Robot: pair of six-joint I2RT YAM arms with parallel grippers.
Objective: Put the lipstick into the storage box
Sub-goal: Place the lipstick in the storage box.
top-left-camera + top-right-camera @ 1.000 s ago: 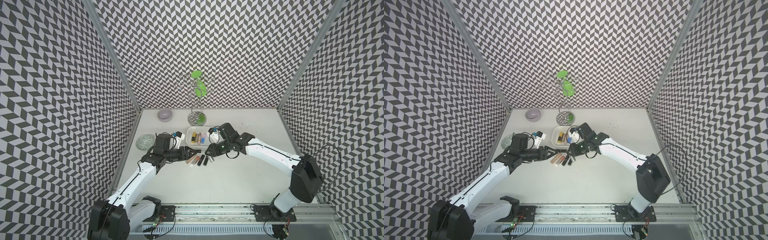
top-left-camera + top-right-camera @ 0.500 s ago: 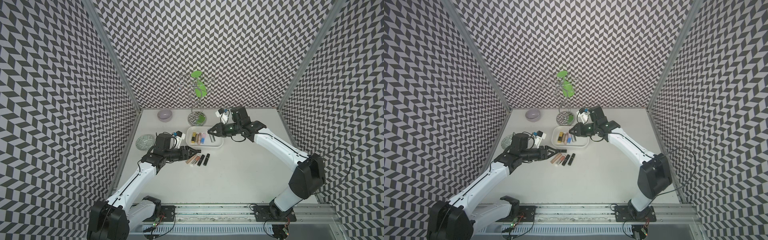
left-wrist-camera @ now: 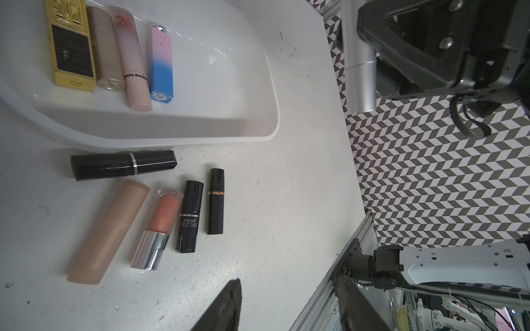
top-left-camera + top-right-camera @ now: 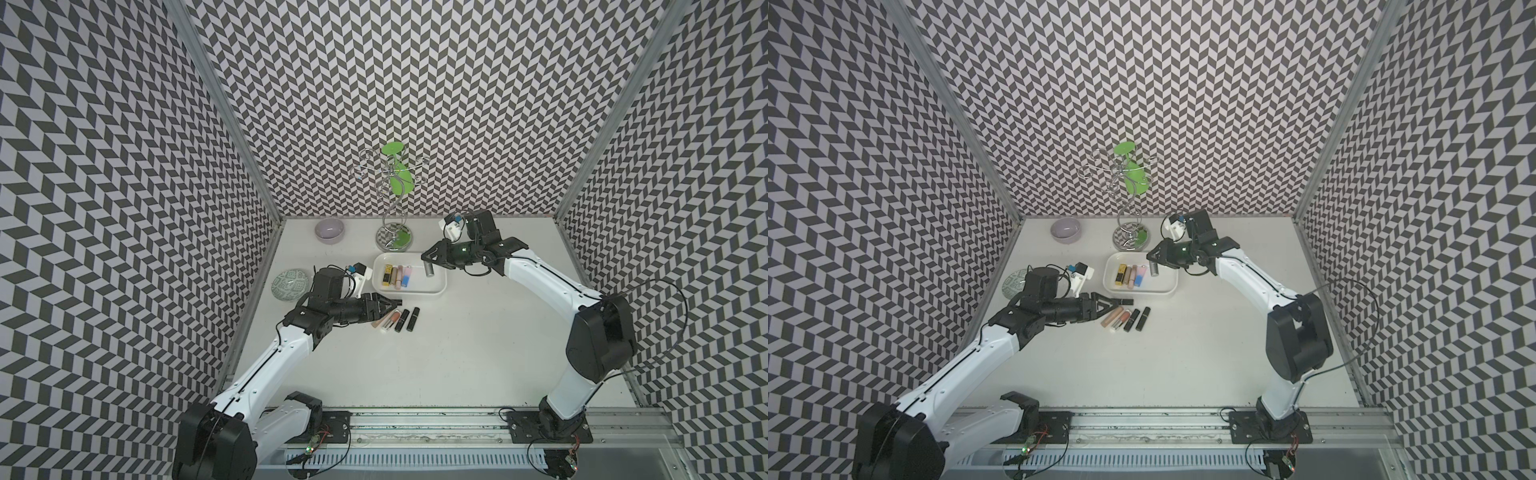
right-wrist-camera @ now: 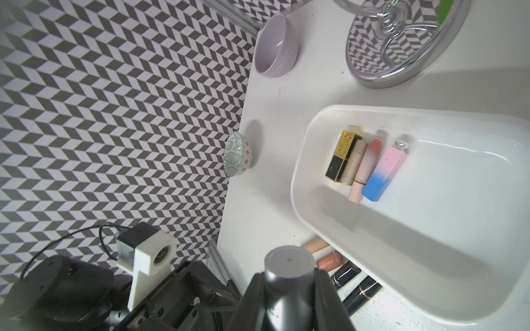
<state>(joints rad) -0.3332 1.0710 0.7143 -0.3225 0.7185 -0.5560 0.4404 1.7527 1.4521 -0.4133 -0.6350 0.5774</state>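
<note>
White tabletop [image 4: 478, 353] between chevron walls [image 4: 415, 83]; the grey lipstick [image 4: 429, 271] hangs upright over the storage box [image 4: 424, 286], clamped between the right gripper [image 5: 289, 298] jaws, which are closed on its barrel; the left gripper [image 4: 387, 305] jaws stand partly apart, holding nothing, near a black lipstick [image 3: 123, 165] lying just beside the box.

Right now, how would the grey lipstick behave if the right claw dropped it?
Smooth and round, the grey lipstick probably rolls. Held roughly upright by the right claw, seemingly over the storage box, it would likely topple on landing. The box's raised wall should stop it.
</note>
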